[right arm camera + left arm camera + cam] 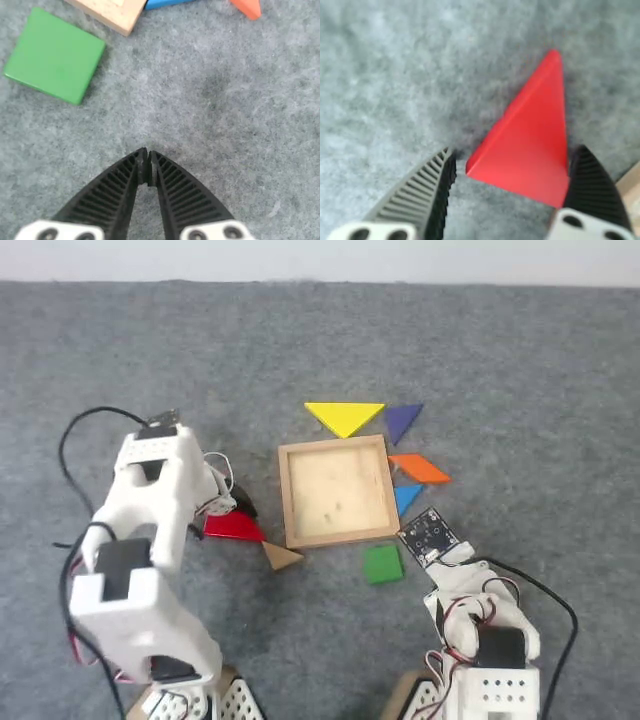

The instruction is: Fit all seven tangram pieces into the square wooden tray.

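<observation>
Grey carpet-like cloth covers the whole table. Left arm stands bent over at the near left, wrist pitched down, its left gripper low over the cloth with jaws spread. Large red triangle lies flat between them, wide end toward the jaws, point leading away; one finger overlaps a corner and the other sits just off the opposite corner. Contact cannot be told. Small plain-wood triangle rests just beyond the red piece, toward the square wooden tray, whose floor is bare. On the tray's side away from the arms lie a yellow triangle and a purple triangle; toward the right arm are an orange parallelogram and a small blue triangle. Green square sits ahead and to one side of the right gripper, whose jaws are pressed together, empty, above bare cloth. Judgement: first pick under way, no piece placed yet. Next move calls for closing on the red triangle's edges, lifting clear, then carrying it past the wood triangle to the tray.
</observation>
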`<action>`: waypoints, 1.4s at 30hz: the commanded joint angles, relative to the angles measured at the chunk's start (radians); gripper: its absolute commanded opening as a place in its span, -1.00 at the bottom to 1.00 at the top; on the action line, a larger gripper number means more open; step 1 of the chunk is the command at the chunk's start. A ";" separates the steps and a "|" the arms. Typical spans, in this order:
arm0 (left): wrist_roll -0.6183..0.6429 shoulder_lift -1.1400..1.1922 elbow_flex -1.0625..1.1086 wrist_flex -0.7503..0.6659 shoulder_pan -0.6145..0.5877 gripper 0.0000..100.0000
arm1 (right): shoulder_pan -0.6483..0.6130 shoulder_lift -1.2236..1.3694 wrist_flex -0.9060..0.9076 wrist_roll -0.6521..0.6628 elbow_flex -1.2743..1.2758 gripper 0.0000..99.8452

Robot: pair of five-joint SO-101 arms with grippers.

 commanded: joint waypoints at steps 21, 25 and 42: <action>-0.066 0.046 -0.016 0.015 0.003 -0.41 | -0.004 -0.008 0.013 0.011 0.017 -0.98; -0.106 0.048 -0.007 0.018 -0.002 -0.42 | -0.004 -0.008 0.013 0.011 0.017 -0.98; -0.249 0.046 -0.004 0.021 0.005 -0.55 | -0.004 -0.008 0.013 0.011 0.017 -0.98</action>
